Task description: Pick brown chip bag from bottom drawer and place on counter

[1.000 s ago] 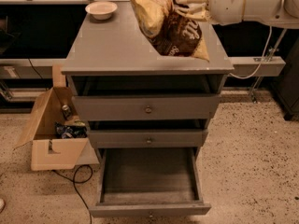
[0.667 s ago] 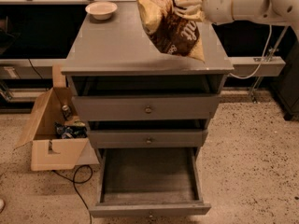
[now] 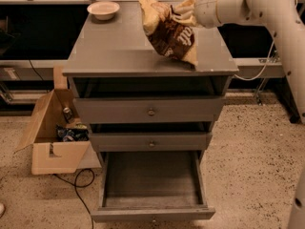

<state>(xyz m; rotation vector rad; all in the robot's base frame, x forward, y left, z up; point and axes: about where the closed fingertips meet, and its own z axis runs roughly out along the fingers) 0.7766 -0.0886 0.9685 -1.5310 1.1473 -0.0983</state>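
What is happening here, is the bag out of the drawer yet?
Yes. The robot's hand is letting go of the top of the brown chip bag over the right part of the counter. The bag hangs tilted, its lower end at the counter surface; whether it touches cannot be told. The bottom drawer stands pulled open with nothing in it. A small bowl sits at the counter's far corner, apart from the bag.

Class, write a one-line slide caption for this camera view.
Gripper releases the brown chip bag over the counter; bottom drawer stands open and empty.
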